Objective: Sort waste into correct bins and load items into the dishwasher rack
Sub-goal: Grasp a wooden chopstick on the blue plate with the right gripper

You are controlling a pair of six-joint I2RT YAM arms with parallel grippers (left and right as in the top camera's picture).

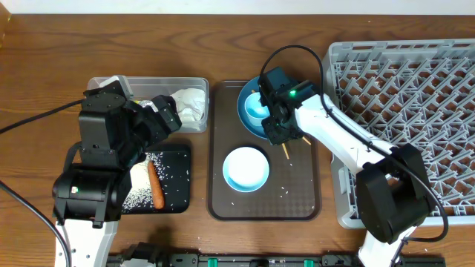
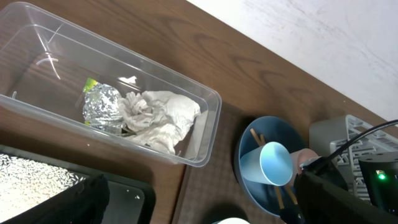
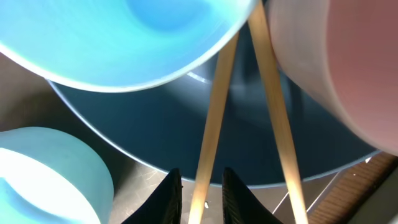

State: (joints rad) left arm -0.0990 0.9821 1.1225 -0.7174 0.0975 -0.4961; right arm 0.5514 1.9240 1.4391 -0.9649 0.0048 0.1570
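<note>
Your right gripper (image 3: 202,190) is low over the dark-blue dish (image 1: 246,119). Its two fingers (image 3: 171,199) stand close together, one on each side of one of the chopsticks (image 3: 214,112). A thin gap shows on both sides of the stick, so the jaws are narrowly open and not pressing it. The two chopsticks lie across the dish, and their ends come over its rim onto the brown tray (image 1: 297,200). The light-blue cup (image 2: 267,163) lies tilted in the dish, with the pink cup (image 2: 305,158) just beside it. The white and blue bowl (image 1: 246,168) stands on the same tray, near the dish. The grey rack (image 1: 415,96) stands to the right of the tray.

Your left gripper (image 1: 167,117) is spread wide and holds nothing. It hangs high over the clear tub (image 2: 208,124). In the tub the foil wrapper (image 2: 101,107) touches the tissue (image 2: 160,115). On the black tray the carrot (image 1: 156,185) lies among the rice (image 1: 172,176).
</note>
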